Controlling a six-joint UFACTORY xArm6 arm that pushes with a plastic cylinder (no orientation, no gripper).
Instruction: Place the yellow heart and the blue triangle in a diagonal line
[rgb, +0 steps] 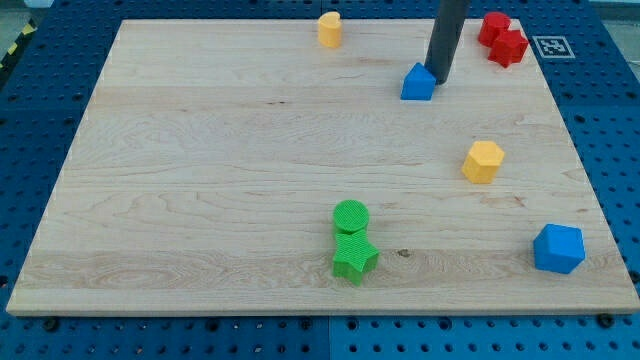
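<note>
The yellow heart sits near the view's top edge, a little right of centre. The blue triangle lies to its lower right, in the upper right part of the wooden board. My dark rod comes down from the view's top, and my tip rests right against the blue triangle's upper right side. The yellow heart is well apart from my tip, to its upper left.
Two red blocks sit together at the top right corner. A yellow hexagon lies at the right. A blue cube is at the bottom right. A green cylinder touches a green star at bottom centre.
</note>
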